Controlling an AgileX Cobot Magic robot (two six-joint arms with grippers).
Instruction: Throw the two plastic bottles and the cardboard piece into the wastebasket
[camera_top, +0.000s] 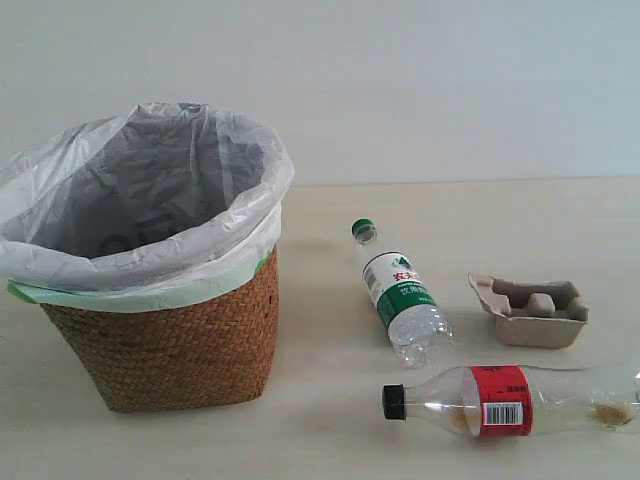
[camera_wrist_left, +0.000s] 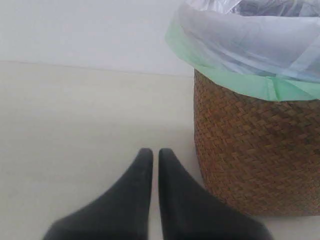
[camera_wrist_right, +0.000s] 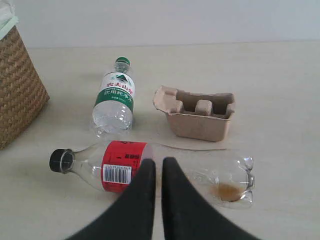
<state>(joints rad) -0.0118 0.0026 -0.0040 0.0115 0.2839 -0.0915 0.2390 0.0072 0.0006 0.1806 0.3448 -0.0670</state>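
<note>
Gripper on right held back short of black-cap bottle, lower right of exterior view, jaws together, empty. Left gripper near basket, jaws likewise together, empty.

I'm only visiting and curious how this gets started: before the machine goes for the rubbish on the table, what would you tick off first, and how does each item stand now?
1. Brown woven wicker wastebasket with white plastic liner upright, mouth open: ok.
2. Room inside it: cannot tell, the bottom is hidden.
3. Short clear plastic bottle with green cap lying free: ok.
4. Long clear plastic bottle with black cap and red label lying free: ok.
5. Beige moulded cardboard tray apart from both bottles: ok.
6. Right tool open for a grasp: not ok, jaws shut.
</note>
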